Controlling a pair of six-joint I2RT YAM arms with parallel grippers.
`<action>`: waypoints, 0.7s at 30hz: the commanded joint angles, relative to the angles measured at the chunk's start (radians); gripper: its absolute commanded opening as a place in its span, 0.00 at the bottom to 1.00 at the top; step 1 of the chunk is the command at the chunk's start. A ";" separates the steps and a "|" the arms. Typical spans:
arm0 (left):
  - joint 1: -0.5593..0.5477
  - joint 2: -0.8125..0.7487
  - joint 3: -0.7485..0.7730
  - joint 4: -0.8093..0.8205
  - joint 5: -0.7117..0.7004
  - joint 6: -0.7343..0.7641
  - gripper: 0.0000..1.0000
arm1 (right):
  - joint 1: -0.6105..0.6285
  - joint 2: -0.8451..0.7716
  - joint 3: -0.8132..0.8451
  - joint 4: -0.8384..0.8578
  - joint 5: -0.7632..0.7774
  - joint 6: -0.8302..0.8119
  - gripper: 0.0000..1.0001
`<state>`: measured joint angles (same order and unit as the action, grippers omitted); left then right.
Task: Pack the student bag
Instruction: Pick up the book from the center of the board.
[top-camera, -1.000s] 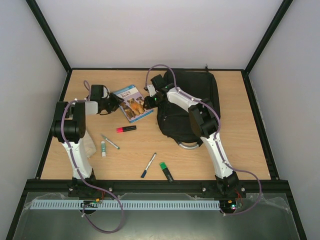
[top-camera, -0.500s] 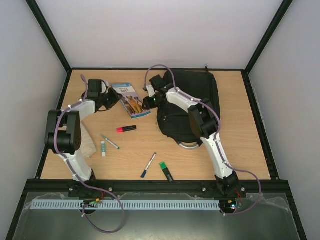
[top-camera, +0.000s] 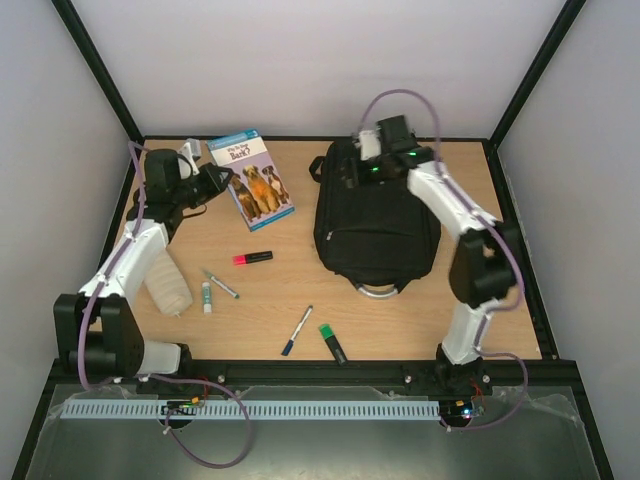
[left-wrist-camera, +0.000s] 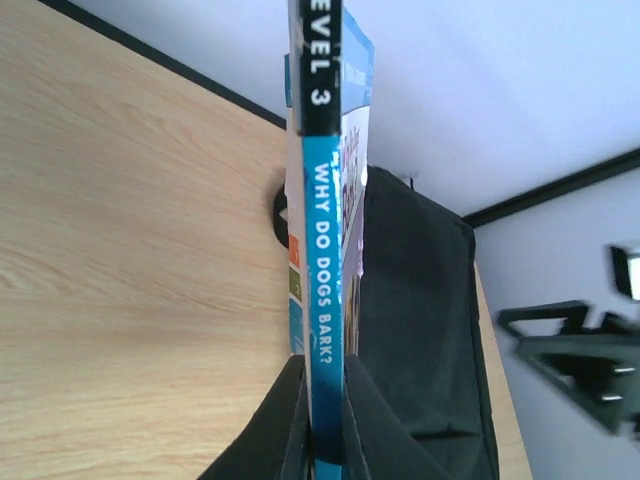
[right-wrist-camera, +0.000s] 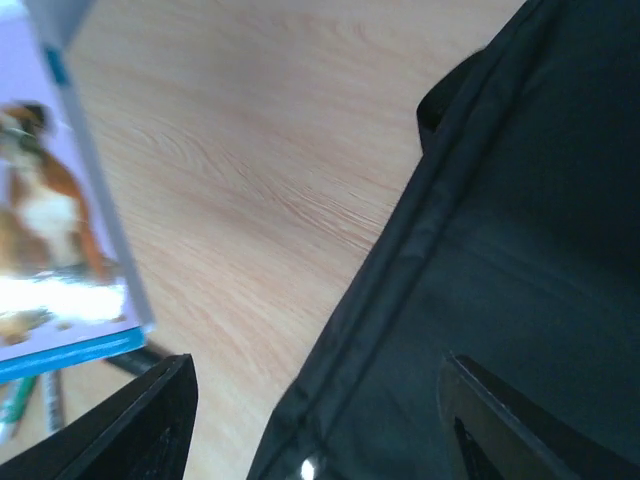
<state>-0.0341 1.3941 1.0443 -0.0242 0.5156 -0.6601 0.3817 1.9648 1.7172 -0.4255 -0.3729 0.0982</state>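
Top view: the black bag (top-camera: 375, 215) lay flat, right of centre on the table (top-camera: 480, 300), with its loop handle (top-camera: 378, 291) toward the arms. The left gripper (top-camera: 220, 182) held a book (top-camera: 252, 175) at the far left, the right gripper (top-camera: 347, 173) hung over the bag's far-left corner, and a pink marker (top-camera: 253, 258) and a green marker (top-camera: 333, 343) lay nearer. Left wrist view: the fingers (left-wrist-camera: 292, 425) were clenched on the book's blue spine, with the bag beyond it. Right wrist view: the jaws stood spread and empty above the bag's edge, with the book to their left.
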 joint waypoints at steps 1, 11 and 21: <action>-0.043 -0.088 -0.078 0.042 0.066 0.064 0.02 | -0.084 -0.268 -0.224 0.083 -0.204 0.010 0.68; -0.227 -0.219 -0.206 0.170 0.214 0.095 0.02 | -0.137 -0.681 -0.636 0.135 -0.454 -0.072 1.00; -0.276 -0.287 -0.195 0.191 0.367 0.100 0.02 | -0.154 -0.838 -0.869 0.314 -0.569 -0.023 0.99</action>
<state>-0.3012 1.1511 0.8314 0.0967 0.7795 -0.5697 0.2371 1.1671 0.9058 -0.2241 -0.8360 0.0414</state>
